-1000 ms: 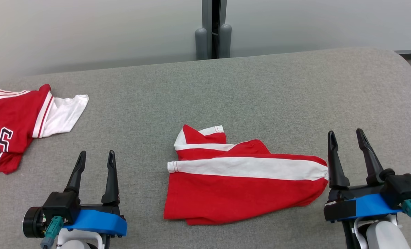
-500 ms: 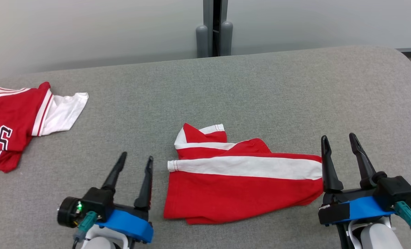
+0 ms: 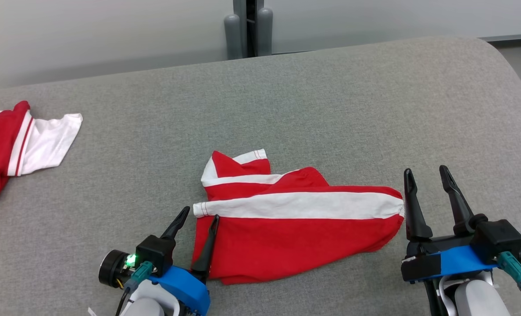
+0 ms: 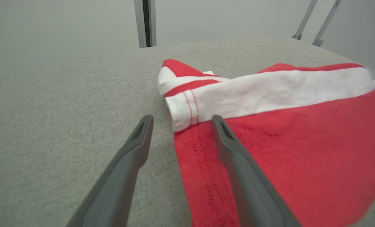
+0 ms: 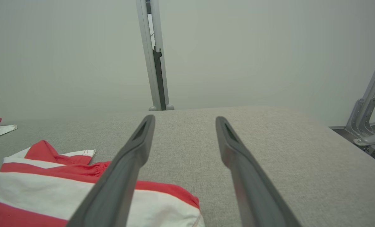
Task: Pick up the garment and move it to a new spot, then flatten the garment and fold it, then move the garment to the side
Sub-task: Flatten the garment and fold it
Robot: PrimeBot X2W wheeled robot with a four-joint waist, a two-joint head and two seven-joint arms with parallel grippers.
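Whereas it stood clear 0.5 s earlier, the left gripper point(image 3: 200, 215) is spread astride the garment point(image 3: 295, 239) edge, perhaps touching; the right gripper point(image 3: 425, 171) is held parted.

**Soft, even indoor light; head view sharp, wrist views hazier.**

The grey table point(image 3: 330, 109) is lit brightly and evenly from overhead, and only faint, soft-edged shadows are cast beneath the garment point(image 3: 295, 241) and the left gripper point(image 3: 201, 212). In the wrist views the nearest parts of the fingers point(image 4: 238, 176) are blurred, the wall point(image 5: 269, 47) is washed to a pale haze, and lines are bent toward the edges.
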